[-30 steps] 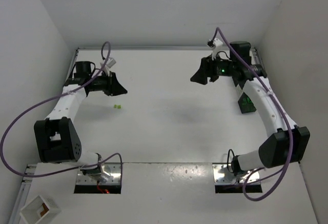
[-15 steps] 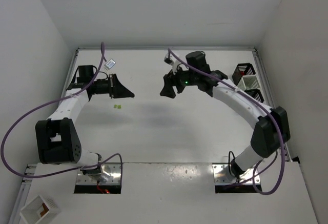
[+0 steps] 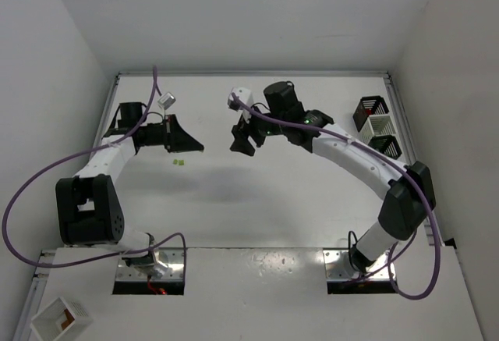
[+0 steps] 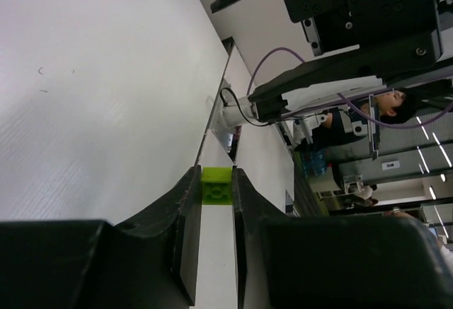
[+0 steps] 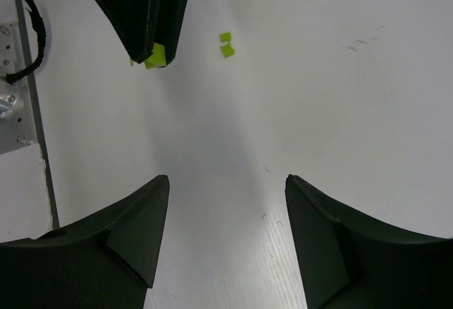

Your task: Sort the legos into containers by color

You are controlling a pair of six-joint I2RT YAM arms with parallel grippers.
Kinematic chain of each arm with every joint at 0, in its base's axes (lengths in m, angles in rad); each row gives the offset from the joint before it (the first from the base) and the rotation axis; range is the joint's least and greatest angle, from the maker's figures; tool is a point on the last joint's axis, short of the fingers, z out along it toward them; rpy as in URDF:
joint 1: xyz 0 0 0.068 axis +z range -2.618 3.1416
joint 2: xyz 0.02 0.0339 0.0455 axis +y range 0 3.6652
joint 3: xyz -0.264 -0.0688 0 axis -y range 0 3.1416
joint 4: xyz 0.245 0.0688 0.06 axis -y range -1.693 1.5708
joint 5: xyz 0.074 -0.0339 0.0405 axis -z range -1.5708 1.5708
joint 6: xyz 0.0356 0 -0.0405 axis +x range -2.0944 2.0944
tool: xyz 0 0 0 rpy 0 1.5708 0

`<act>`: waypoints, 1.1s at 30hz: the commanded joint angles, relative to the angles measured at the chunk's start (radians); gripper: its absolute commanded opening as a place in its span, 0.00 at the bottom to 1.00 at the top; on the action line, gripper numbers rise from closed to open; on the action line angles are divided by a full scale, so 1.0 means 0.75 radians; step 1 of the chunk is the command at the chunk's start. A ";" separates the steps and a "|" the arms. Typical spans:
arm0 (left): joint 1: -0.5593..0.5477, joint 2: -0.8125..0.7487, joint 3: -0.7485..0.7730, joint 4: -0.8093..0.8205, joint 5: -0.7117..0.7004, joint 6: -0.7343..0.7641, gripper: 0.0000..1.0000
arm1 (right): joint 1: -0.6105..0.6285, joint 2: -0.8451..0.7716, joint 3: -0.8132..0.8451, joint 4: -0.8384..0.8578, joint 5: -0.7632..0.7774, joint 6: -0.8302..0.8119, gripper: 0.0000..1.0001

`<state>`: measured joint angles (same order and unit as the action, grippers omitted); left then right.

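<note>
Slatted bins [image 3: 372, 110] stand in a row at the right edge of the table [image 3: 273, 200]; contents mostly indiscernible. Left gripper [image 4: 216, 175] pinches lime lego [image 4: 216, 186]. Right gripper [image 5: 226, 182] gapes, empty. Two loose legos [image 3: 179, 161] lie near left gripper.

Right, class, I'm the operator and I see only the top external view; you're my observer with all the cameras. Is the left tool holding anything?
Observer: Yes. The left wrist view shows the left tool shut on a small lime lego, pinched right at the tips.
Operator: And the right tool, has it got a brick?
Observer: No. In the right wrist view the right tool is open, with nothing between its jaws.
</note>
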<state>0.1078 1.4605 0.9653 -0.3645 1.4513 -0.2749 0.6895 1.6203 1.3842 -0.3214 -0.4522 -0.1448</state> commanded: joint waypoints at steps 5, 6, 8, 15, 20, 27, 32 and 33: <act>0.014 -0.010 -0.001 -0.013 0.147 0.002 0.05 | 0.087 -0.093 -0.162 0.357 -0.082 -0.056 0.67; 0.014 -0.010 -0.001 -0.013 0.147 0.015 0.05 | 0.107 -0.093 -0.162 0.375 -0.082 -0.073 0.67; 0.014 -0.010 -0.001 -0.013 0.147 0.015 0.05 | 0.120 -0.080 -0.162 0.418 -0.082 -0.085 0.67; 0.014 0.014 -0.001 -0.086 0.188 0.076 0.05 | 0.158 0.010 -0.134 0.561 -0.125 -0.104 0.67; 0.014 0.028 0.028 -0.179 0.212 0.184 0.05 | 0.171 0.048 -0.146 0.625 -0.142 -0.091 0.65; 0.014 0.053 0.040 -0.242 0.212 0.246 0.05 | 0.197 0.089 -0.146 0.639 -0.103 -0.054 0.62; 0.014 0.053 0.055 -0.271 0.212 0.274 0.05 | 0.210 0.134 -0.134 0.639 -0.090 -0.030 0.62; 0.014 0.053 0.055 -0.283 0.212 0.274 0.05 | 0.210 0.134 -0.122 0.651 -0.090 -0.030 0.62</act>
<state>0.1081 1.5017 0.9676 -0.5556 1.4620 -0.1127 0.8387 1.7130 1.2572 0.0944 -0.5156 -0.1787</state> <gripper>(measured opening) 0.242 0.624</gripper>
